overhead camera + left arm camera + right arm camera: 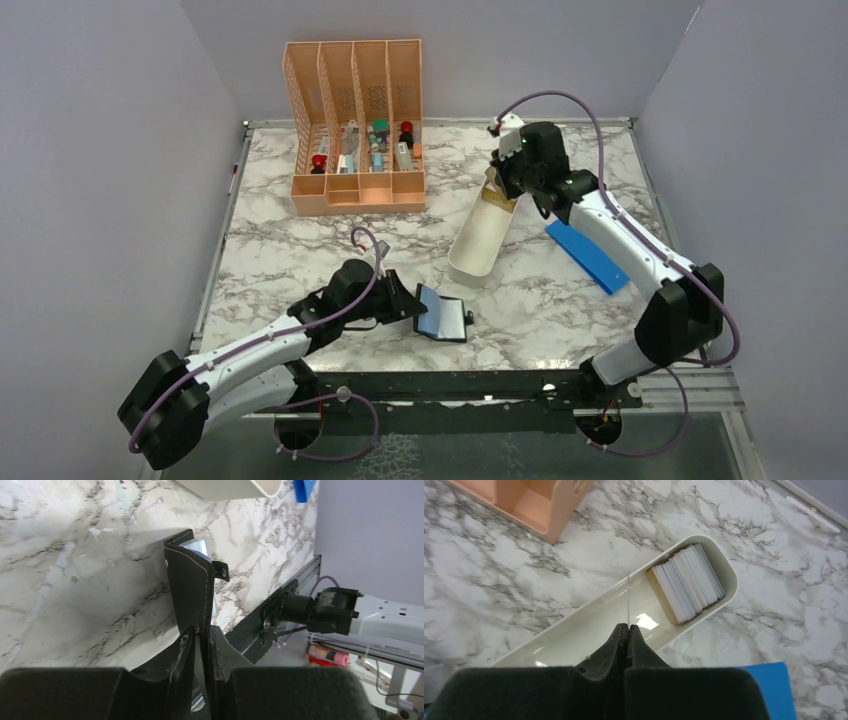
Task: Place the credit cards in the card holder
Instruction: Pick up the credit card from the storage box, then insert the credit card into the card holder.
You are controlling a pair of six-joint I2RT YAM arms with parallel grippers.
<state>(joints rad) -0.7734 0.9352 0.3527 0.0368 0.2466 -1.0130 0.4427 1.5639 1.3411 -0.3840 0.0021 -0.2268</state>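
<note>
Jaws clamped on both arms: the left gripper [200, 632] pinches one flap of the black card holder [192, 587], which stands on edge over the marble table [75, 580], its snap tab [220, 571] jutting to one side; whether its lower edge touches the marble cannot be told; from above, the holder shows open near the table's front edge, a blue face visible inside it; the right gripper [627, 627], toward the table's far right, is pressed tight on a single card [628, 595], seen edge-on as a thin line above the long white tray [589, 625]; a stack of credit cards [686, 582] stands packed in the tray's rounded end; a peach organizer [524, 500] sits beyond the tray, a flat blue sheet [769, 680] on its other side.
</note>
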